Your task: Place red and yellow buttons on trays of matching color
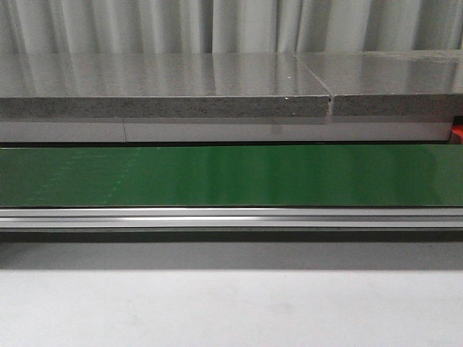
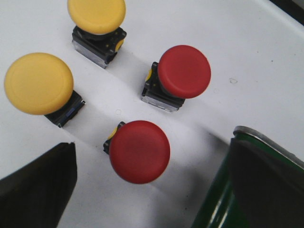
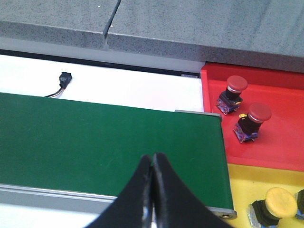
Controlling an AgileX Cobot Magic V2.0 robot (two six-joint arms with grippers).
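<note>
Left gripper (image 2: 152, 190) spread wide, holding nothing; a red button (image 2: 139, 151) sits between its fingers, another red button (image 2: 183, 72) and two yellow buttons (image 2: 39, 83) beyond. Right gripper (image 3: 153, 190) pinched closed, empty, over green belt (image 3: 95, 142); red tray (image 3: 280, 137) with two red buttons, yellow tray (image 3: 247, 190) beside.
</note>
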